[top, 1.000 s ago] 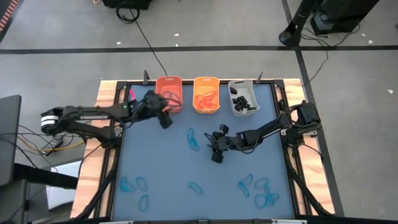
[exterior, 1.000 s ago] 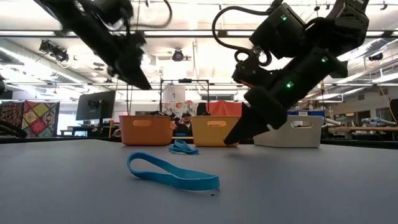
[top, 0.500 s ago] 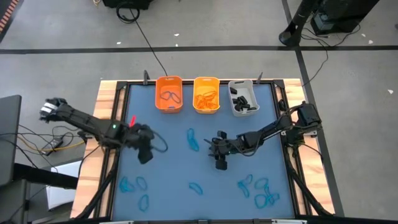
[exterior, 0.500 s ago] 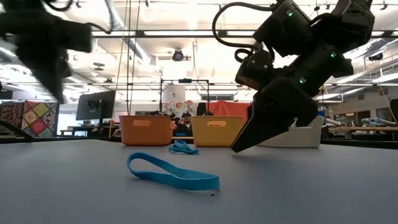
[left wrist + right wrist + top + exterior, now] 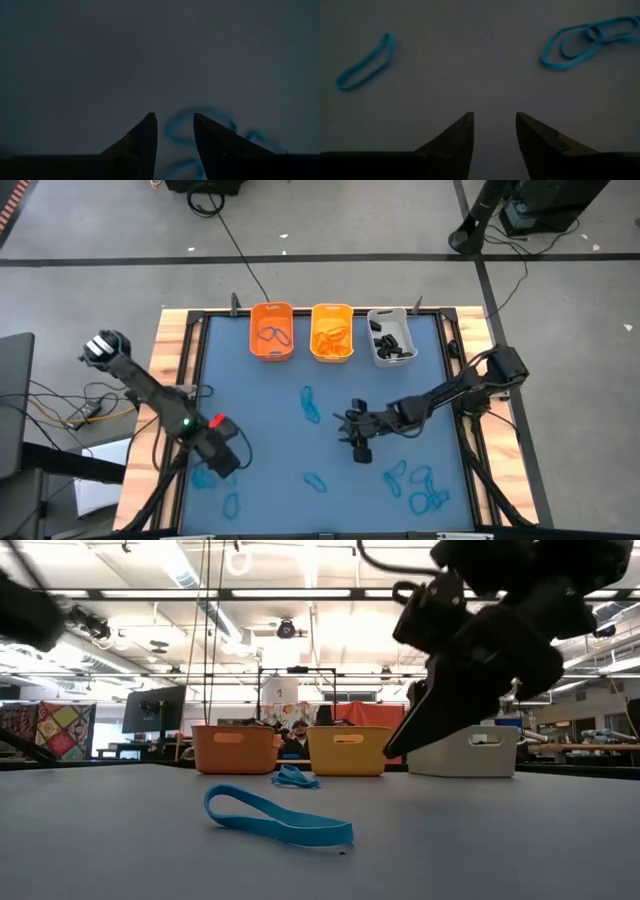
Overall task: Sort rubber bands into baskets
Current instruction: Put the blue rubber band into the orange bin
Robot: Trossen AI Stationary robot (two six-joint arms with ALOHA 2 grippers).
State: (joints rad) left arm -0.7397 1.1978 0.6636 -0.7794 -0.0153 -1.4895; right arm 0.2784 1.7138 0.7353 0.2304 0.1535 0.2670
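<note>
I can't read any text, label, brand, number or sign in my views. The baskets show plain sides with only handle slots, and the arms carry no lettering I can make out. The room behind the table has a dark monitor and hangings, but nothing on them is legible from here.

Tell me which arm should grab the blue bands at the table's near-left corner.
Left, probably. The left gripper hangs open right over those blue bands, one showing between its fingers at the wrist. The right gripper, open and empty, sits mid-table, nearer other bands.
</note>
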